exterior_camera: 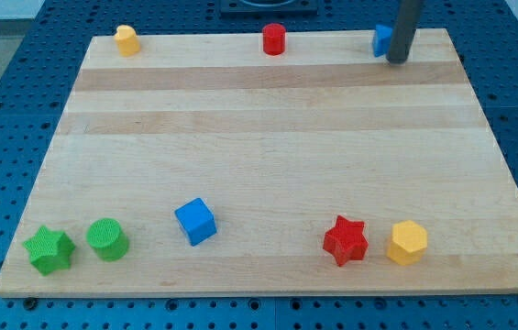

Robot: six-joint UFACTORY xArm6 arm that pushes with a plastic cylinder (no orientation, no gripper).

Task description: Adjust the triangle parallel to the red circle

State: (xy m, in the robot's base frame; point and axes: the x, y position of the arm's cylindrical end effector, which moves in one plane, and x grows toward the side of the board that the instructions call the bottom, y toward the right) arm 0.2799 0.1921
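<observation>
1. The arm ends in a straight dark rod with no gripper on it, so nothing is clamped or held; my tip [396,60] rests on the bench [268,137] at the view's top right corner.
2. The blue block [382,40], the one the task calls the triangle, sits at the top edge of the bench, touching or just beside the left of the rod. The rod covers its right part, so its full outline cannot be made out.
3. The red cylinder [273,39], the task's red circle, stands upright at the top edge near the middle, well to the view's left of the blue block and roughly level with it.
4. A yellow block [126,40] with a rounded top stands at the top left corner, in line with the red cylinder along the same edge.
5. Along the view's bottom, from left to right: a green star [49,249], a green cylinder [107,239] just beside it, a blue cube [194,221] turned at an angle, a red star [345,240], and a yellow hexagon [407,243] just to the right of the red star.
6. The bottom row lies well apart from my tip and from the three blocks at the top.
7. The wooden bench rests on a blue perforated base [2,119] that shows on all sides.
</observation>
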